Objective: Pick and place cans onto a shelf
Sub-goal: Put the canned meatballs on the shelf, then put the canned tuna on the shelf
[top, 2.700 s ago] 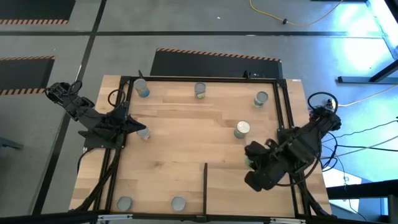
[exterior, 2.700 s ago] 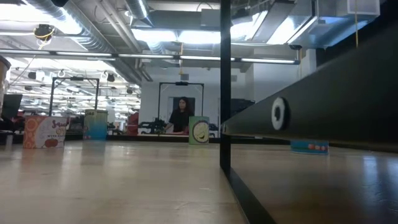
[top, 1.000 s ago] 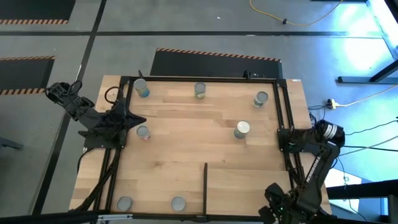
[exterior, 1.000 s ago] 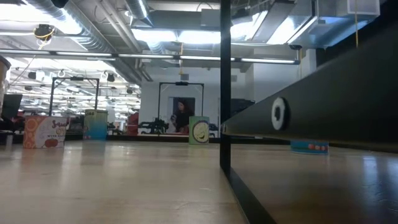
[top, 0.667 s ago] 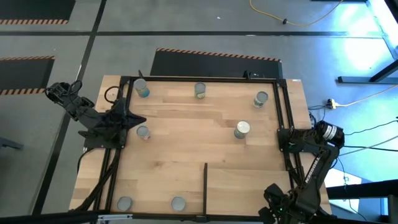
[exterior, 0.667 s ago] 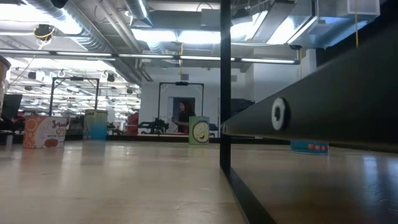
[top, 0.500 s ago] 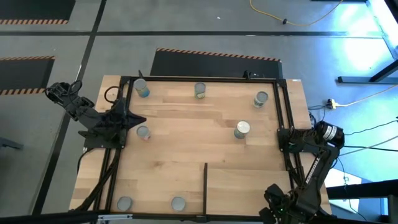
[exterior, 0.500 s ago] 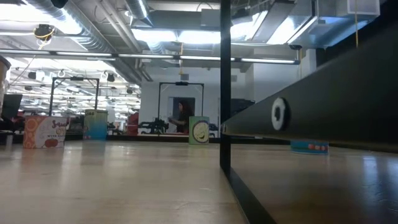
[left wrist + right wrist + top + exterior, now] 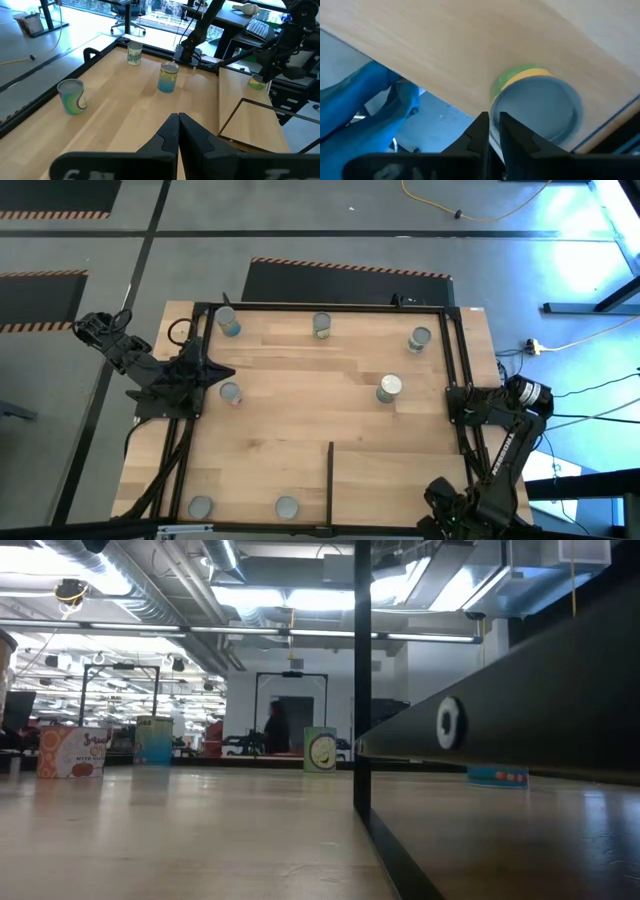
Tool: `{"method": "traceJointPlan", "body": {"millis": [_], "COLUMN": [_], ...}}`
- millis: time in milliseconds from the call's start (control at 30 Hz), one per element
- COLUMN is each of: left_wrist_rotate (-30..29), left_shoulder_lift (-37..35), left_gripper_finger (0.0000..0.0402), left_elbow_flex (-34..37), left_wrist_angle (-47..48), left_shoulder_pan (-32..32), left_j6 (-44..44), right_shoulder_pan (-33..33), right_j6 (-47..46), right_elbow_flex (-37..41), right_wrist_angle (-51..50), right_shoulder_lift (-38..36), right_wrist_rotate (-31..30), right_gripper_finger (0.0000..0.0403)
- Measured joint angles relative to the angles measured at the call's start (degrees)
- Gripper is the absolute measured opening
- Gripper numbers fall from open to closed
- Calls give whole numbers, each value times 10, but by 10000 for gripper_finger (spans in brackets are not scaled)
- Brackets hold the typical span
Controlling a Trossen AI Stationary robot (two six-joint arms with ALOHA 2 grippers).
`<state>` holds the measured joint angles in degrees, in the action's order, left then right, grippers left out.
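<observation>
High view, looking straight down: a wooden counter [image 9: 300, 420] framed by black rails, with seven cans in sight. Three stand along the far edge [image 9: 226, 322] [image 9: 321, 326] [image 9: 419, 339], one white-topped can [image 9: 388, 388] stands right of centre, one [image 9: 230, 392] stands near my left arm, and two [image 9: 201, 507] [image 9: 287, 507] stand at the near edge on the left.

The shelf [image 9: 395, 490] is the near-right section, bounded by a thin black divider bar [image 9: 330, 480]. From above I see no can on it. My right wrist view, however, shows a green-and-yellow can [image 9: 536, 107] standing at a wooden edge, just beyond my right hand [image 9: 491, 131], whose fingers stand slightly apart and hold nothing. I judge this can freshly placed, though I cannot tell exactly where it sits. In the high view the right arm is folded at the counter's near-right corner.

My left hand [image 9: 178, 134] is closed and empty, waiting at the counter's left edge.

By my judgement, at most one can is placed; seven remain to move.
</observation>
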<state>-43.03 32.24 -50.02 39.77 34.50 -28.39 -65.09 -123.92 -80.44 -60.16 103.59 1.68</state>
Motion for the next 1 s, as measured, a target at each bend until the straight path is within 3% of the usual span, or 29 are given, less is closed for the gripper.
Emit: {"method": "traceJointPlan", "body": {"millis": [233,467,767,833,1000], "left_wrist_rotate": [0,0,16,25,36], "left_shoulder_lift": [0,0,0,0,0], "left_gripper_finger": [0,0,0,0,0], "left_elbow_flex": [0,0,0,0,0], "left_wrist_angle": [0,0,-15,-15,-15], "left_shoulder_pan": [0,0,0,0,0], "left_j6": [0,0,-12,15,35], "right_shoulder_pan": [13,44,96,112,154], "right_j6": [30,99,159,170,193], "right_elbow_flex": [-51,-167,-233,-241,-249], "right_wrist_angle": [-96,-297,-299,-298,-299], "right_shoulder_lift": [0,-1,-10,-11,-11], "right_wrist_rotate": [1,-16,-154,-161,-162], "right_gripper_finger": [48,48,29,10,5]}}
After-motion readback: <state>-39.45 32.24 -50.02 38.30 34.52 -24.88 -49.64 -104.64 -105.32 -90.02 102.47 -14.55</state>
